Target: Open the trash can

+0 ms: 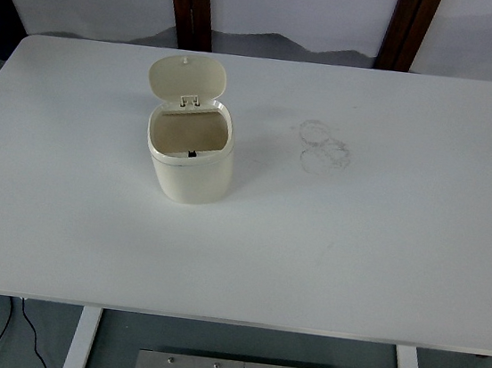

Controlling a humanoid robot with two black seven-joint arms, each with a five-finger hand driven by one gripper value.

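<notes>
Although neither robot hand is in view, so the fingers' state cannot be told and no place can be given relative to them, the trash can (190,155) stands upright on the table (381,254), its lid (187,77) already swung back. Judged light, rigid, smooth plastic and easily tipped; the lid's front edge offers the natural hold.
</notes>
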